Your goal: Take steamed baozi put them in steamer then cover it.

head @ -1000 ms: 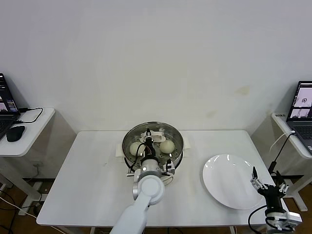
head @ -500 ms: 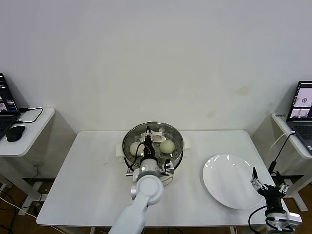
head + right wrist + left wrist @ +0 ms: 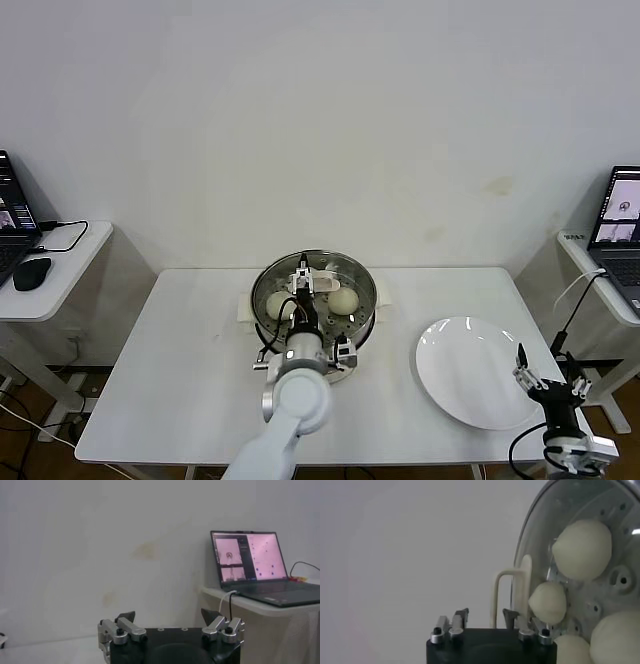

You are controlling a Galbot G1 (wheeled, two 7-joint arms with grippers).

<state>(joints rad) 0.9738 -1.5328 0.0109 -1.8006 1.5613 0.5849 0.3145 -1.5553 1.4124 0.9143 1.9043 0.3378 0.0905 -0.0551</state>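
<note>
The steel steamer [image 3: 366,303] stands mid-table with the clear glass lid [image 3: 335,266] resting on it. Under the glass lie several baozi [image 3: 343,299], seen close through the lid [image 3: 555,510] in the left wrist view as pale buns [image 3: 582,550]. My left gripper [image 3: 304,290] hovers over the lid's cream handle [image 3: 513,594]. It [image 3: 486,617] is open, its fingers standing either side of the handle's grip bar without touching it. My right gripper [image 3: 530,375] waits open and empty near the table's right front corner, pointing [image 3: 170,616] at the wall.
An empty white plate [image 3: 470,372] lies right of the steamer, just beside the right gripper. Side tables flank the work table: a laptop [image 3: 622,225] on the right one, a laptop and a mouse [image 3: 32,272] on the left.
My left gripper has opened and let go of the lid handle, and the arm has drawn back slightly. The lid stays on the steamer. The right arm has not moved.
</note>
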